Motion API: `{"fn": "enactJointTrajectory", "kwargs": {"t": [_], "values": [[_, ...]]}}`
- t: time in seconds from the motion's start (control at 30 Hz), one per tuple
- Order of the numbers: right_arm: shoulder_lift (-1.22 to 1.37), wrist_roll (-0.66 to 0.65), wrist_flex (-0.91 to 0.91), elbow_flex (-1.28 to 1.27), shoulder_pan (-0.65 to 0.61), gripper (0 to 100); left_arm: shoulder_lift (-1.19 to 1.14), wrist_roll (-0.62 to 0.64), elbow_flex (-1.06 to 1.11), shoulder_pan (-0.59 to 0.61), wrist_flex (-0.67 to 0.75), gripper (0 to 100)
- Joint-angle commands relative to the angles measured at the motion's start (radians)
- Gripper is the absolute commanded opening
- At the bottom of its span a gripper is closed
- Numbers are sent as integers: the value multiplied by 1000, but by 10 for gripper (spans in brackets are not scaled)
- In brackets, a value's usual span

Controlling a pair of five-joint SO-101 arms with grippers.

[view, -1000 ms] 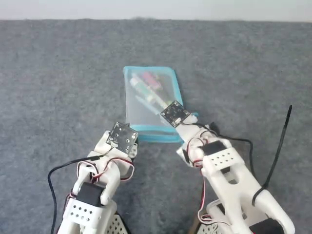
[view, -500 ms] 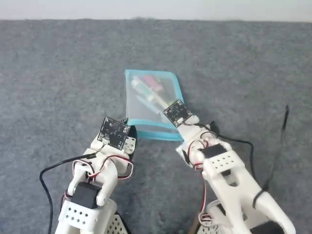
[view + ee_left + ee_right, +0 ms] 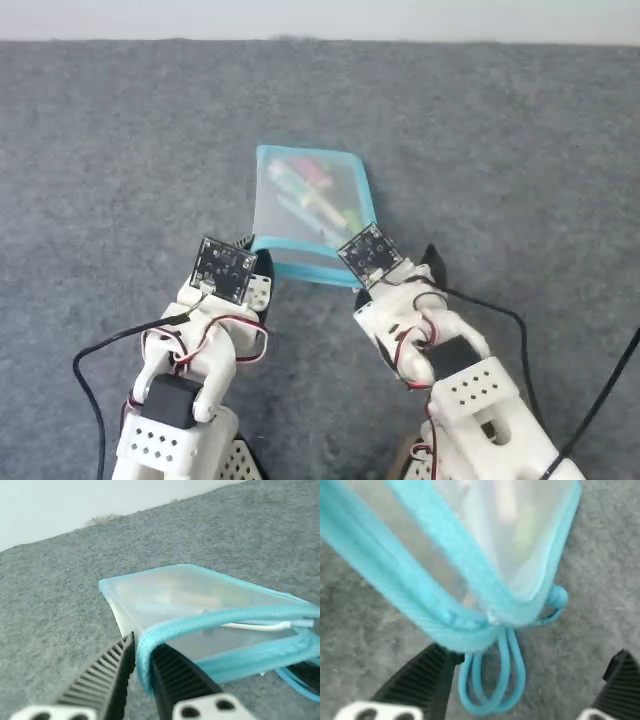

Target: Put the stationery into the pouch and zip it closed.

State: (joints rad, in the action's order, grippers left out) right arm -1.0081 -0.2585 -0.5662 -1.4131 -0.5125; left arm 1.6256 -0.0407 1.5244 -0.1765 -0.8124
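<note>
The stationery (image 3: 312,185) lies inside the pouch (image 3: 300,215) as the left gripper (image 3: 141,647) pinches the pouch's teal corner and the right gripper (image 3: 530,662) gapes around the pull loop (image 3: 492,680) at the opposite corner, where a mistimed closure could miss the loop or tug the pouch from the left's hold.

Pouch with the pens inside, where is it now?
In the high view the pouch lies mid-table on the grey carpet, its near edge between the left gripper, pinching its corner, and the open right gripper.
</note>
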Motion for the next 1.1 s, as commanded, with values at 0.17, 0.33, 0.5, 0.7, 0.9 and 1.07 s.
{"fn": "enactJointTrajectory", "kwargs": {"t": [0.17, 0.33, 0.5, 0.7, 0.9, 1.07], "values": [[82, 11, 74, 140, 18, 408, 15, 20, -102, 12, 5, 12], [185, 5, 74, 215, 16, 203, 15, 20, -101, 14, 5, 12], [196, 8, 53, 213, 39, 1, 14, 20, -91, 14, 3, 12], [124, 11, -42, 218, 134, 8, 14, 18, -70, 14, 11, 12], [-97, 11, -205, 213, 154, 8, 14, 18, -65, 14, 11, 12], [-262, -38, -383, 219, 237, 12, 14, 18, -59, 14, 11, 12]]}}
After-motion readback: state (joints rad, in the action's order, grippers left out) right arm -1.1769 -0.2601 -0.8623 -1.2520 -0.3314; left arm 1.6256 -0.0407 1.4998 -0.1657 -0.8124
